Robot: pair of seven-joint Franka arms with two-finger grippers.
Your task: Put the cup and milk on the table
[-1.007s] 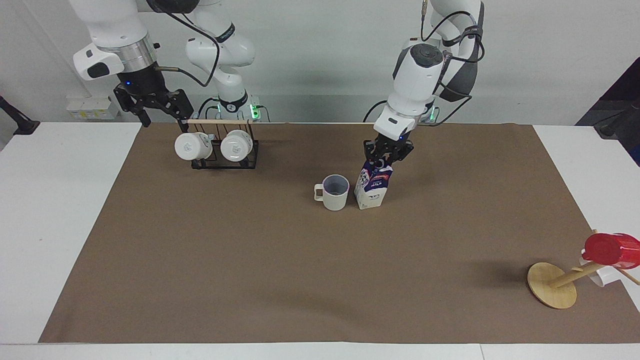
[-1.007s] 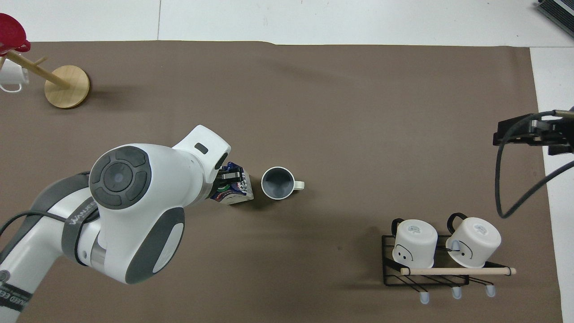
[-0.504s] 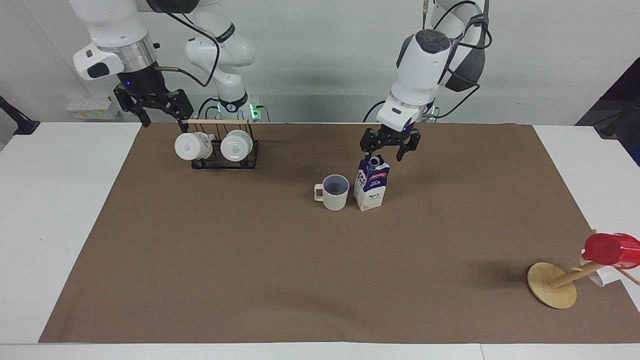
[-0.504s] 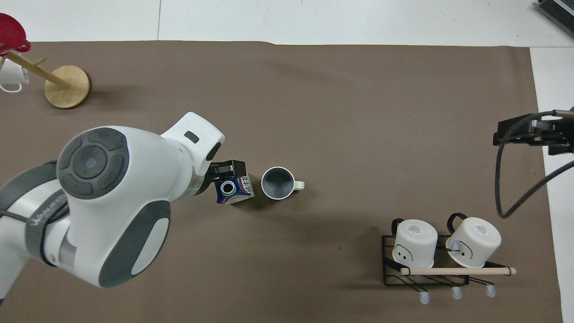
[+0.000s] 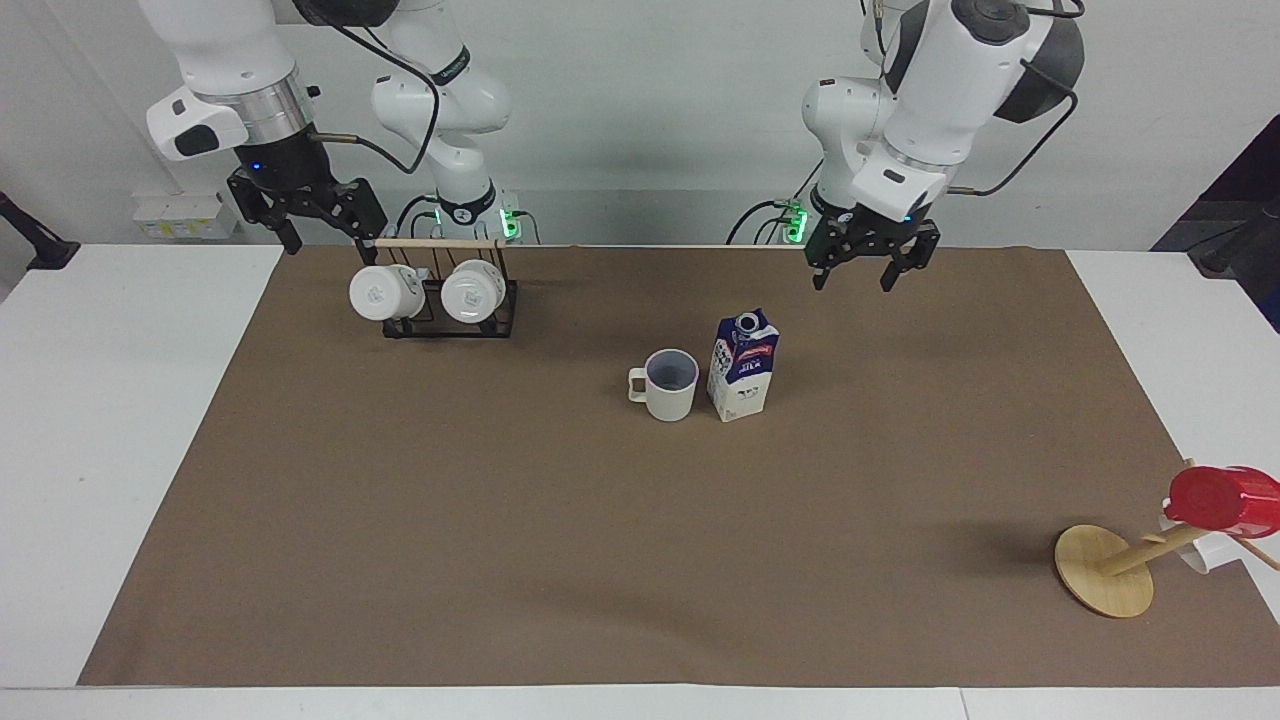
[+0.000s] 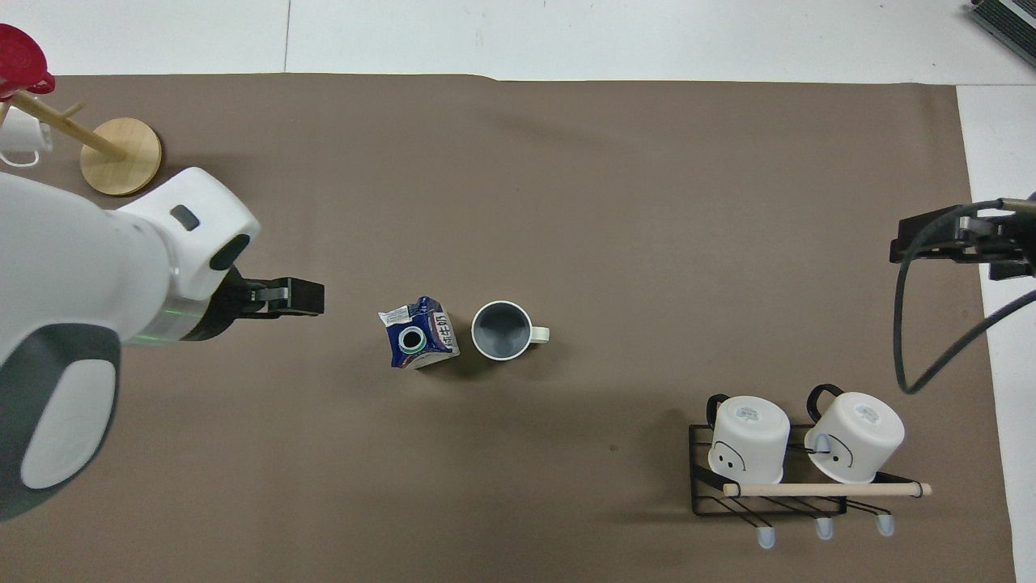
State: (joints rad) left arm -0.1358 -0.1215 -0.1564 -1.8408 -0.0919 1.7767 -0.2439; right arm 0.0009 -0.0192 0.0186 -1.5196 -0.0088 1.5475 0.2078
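The cream-white cup (image 5: 668,384) (image 6: 501,330) stands upright on the brown sheet of the table (image 5: 500,520) (image 6: 647,202), near its middle. The milk carton (image 5: 743,366) (image 6: 417,333) stands upright right beside it, toward the left arm's end, free of any gripper. My left gripper (image 5: 867,266) (image 6: 293,295) is open and empty, raised in the air above the sheet, off the carton toward the left arm's end. My right gripper (image 5: 305,215) (image 6: 959,241) is open and empty, held up beside the mug rack, and waits.
A black wire rack (image 5: 447,300) (image 6: 777,478) with a wooden bar holds two white mugs near the right arm's base. An upright wooden mug tree (image 5: 1110,565) (image 6: 113,150) with a red cup (image 5: 1222,497) stands at the corner farthest from the robots, at the left arm's end.
My left gripper let go of the milk carton, which now stands upright, and has risen and drawn back toward the left arm's end. The right arm has not moved.
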